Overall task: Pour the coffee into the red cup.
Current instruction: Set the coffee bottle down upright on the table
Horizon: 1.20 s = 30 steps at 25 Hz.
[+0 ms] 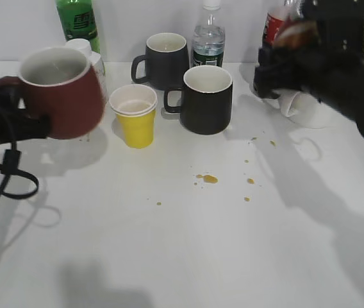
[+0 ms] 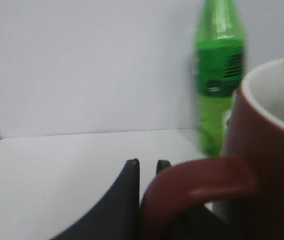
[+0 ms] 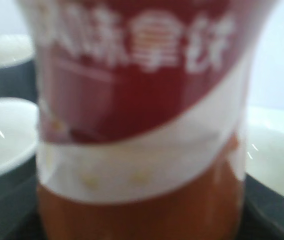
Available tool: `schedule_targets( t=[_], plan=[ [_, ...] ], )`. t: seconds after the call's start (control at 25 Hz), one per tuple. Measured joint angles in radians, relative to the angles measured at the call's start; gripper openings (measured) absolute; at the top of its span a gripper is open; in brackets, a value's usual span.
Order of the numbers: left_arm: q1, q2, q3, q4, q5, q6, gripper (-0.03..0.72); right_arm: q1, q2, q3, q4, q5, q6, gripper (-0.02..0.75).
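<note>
The coffee bottle (image 3: 142, 125) fills the right wrist view, its red and white label above brown liquid; in the exterior view it sits high at the far right (image 1: 291, 29), largely hidden by the right gripper (image 1: 284, 64), which appears clamped around it, though the jaws themselves are not shown. It is carried clear of the table, presumably to be set back down. The red cup (image 1: 63, 93) is at the left, raised off the table and tilted, its white interior open upwards; the left gripper (image 2: 149, 167) grips its loop handle (image 2: 192, 187), a hold that steadied the mouth as a pouring target. Bottle and cup are well apart, and pouring is over. Between them stand a yellow paper cup (image 1: 136, 122) and two black mugs (image 1: 204, 99); brown drops (image 1: 209, 179) mark the table (image 1: 182, 256).
</note>
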Motion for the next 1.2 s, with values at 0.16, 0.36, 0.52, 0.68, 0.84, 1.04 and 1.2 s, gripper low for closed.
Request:
schedule_targets(
  t=[0.16,0.36,0.52,0.68,0.84,1.04,1.2],
  plan=[
    [0.089,0.000,0.000,-0.007,0.000,0.001,0.070,0.000,0.001,0.072,0.027,-0.058,-0.006,0.504],
    [0.184,0.033,0.000,0.013,0.002,0.001,0.070,0.000,0.029,0.103,0.031,-0.105,-0.008,0.504],
    [0.213,0.096,-0.016,0.053,0.008,0.001,0.070,0.000,0.055,0.105,0.031,-0.107,-0.008,0.504],
    [0.217,0.183,-0.063,0.082,0.006,0.002,0.070,0.000,0.055,0.106,0.031,-0.123,-0.008,0.504],
    [0.217,0.271,-0.103,0.093,0.000,0.003,0.070,0.000,0.055,0.106,0.031,-0.125,-0.008,0.504],
    [0.217,0.354,-0.134,0.096,-0.016,-0.004,0.068,0.000,0.055,0.106,0.031,-0.130,-0.008,0.504],
    [0.217,0.385,-0.155,0.102,-0.041,-0.012,0.068,0.000,0.055,0.106,0.031,-0.130,-0.008,0.504]
  ],
)
